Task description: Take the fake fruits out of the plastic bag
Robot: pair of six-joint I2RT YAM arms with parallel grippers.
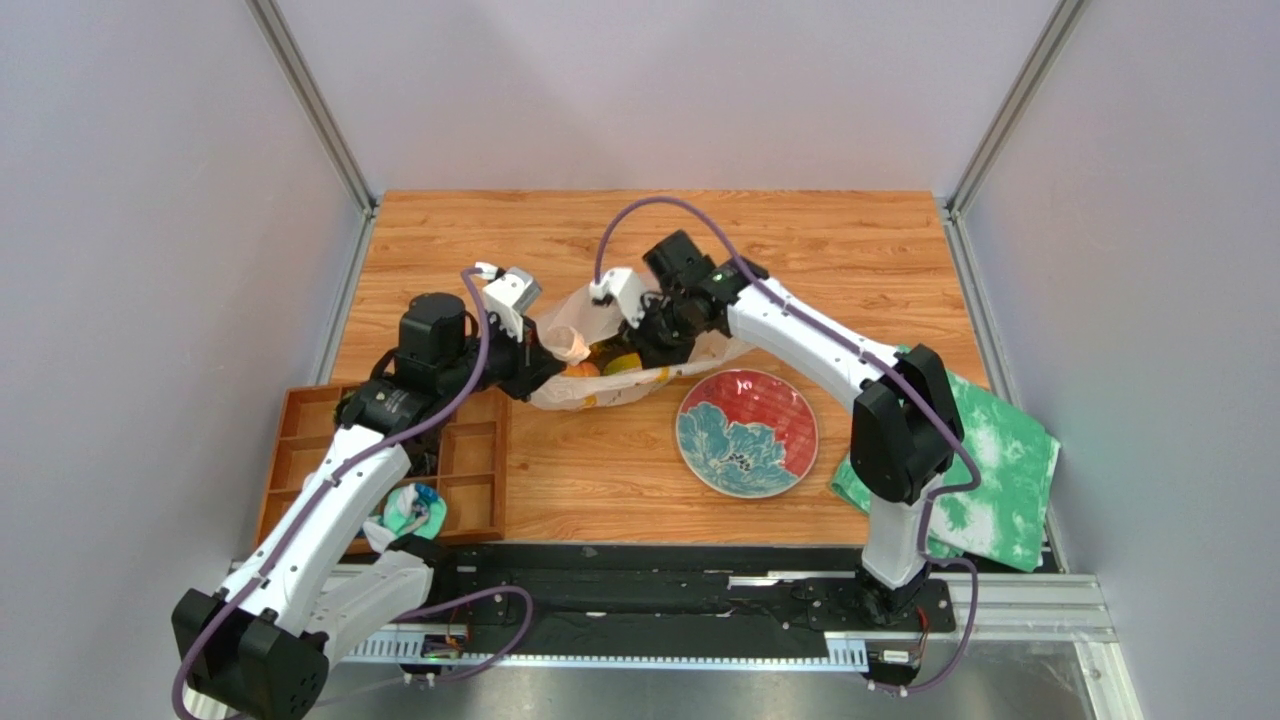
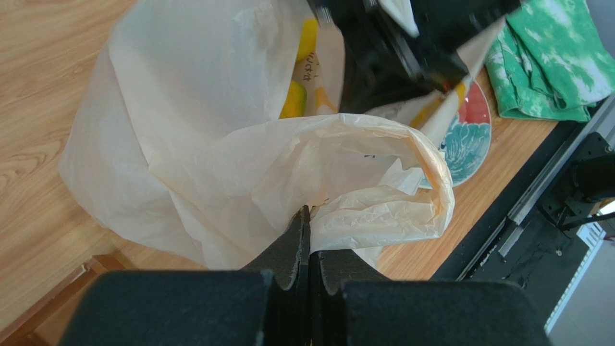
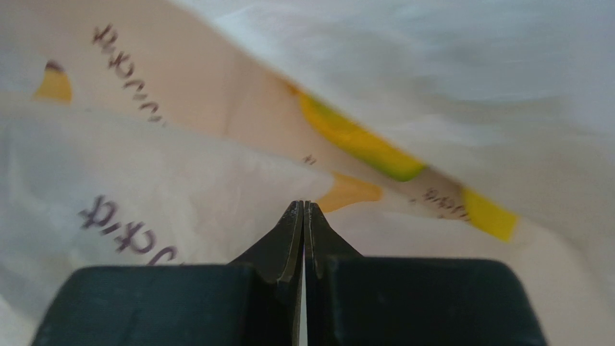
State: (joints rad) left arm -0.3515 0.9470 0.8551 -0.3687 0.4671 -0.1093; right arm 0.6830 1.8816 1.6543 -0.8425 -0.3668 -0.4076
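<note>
A: Location of plastic bag (image 1: 601,393)?

B: Middle of wooden bench (image 1: 601,240), crumpled, with orange and yellow fake fruits (image 1: 583,365) peeking from inside.

A: Left gripper (image 2: 306,216)?

B: At 9 o'clock of the bag, clamped tight on a fold of its film.

A: Right gripper (image 3: 303,207)?

B: At 1 o'clock of the bag, closed fully, nosed against banana-printed film; unclear whether pinching any.

One bag (image 1: 601,395), one plate (image 1: 747,432), one cloth (image 1: 995,468)
</note>
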